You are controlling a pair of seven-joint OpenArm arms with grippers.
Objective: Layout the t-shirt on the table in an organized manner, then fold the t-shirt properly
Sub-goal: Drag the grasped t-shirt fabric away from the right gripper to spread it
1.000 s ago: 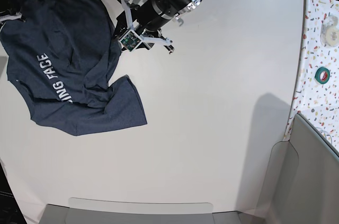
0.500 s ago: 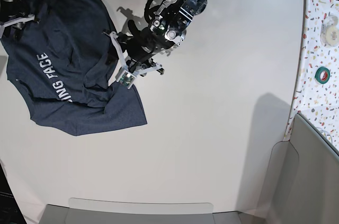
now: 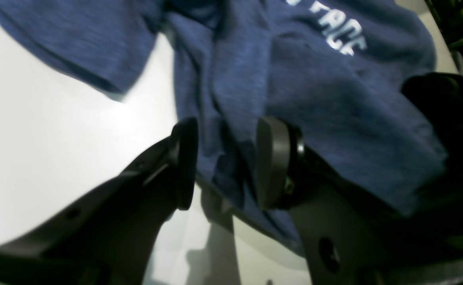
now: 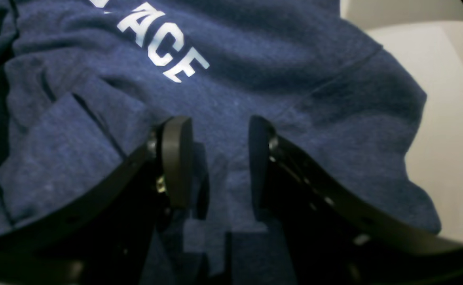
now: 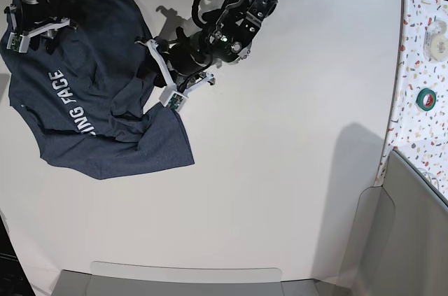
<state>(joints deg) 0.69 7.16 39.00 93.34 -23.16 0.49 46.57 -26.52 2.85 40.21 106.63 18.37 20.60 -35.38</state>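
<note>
1. Navy-blue heathered short-sleeved cloth t-shirt (image 5: 84, 100) lying rumpled at about ten o'clock on the large plain white matte table (image 5: 280, 170), white lettering "ING FACE" (image 5: 68, 100) facing up, one flap spread toward six o'clock.
2. Left claw (image 3: 225, 162) parted to a middling gap, lowered over a ridge of cloth at the shirt's three-o'clock edge; dark pads (image 3: 271, 162) on either side of the fold, not pressed together. No cloth is pinched.
3. Right claw (image 4: 219, 162) likewise parted to a narrow-to-middling gap, hovering well above the fabric near the shirt's eleven-o'clock corner, lettering at its five o'clock. Nothing gripped between the pads.
4. Narrow confetti-speckled white strip (image 5: 423, 65) at three o'clock, bearing a green tape roll (image 5: 425, 99) and a pale tape roll (image 5: 438, 37), well apart from the shirt.
</note>
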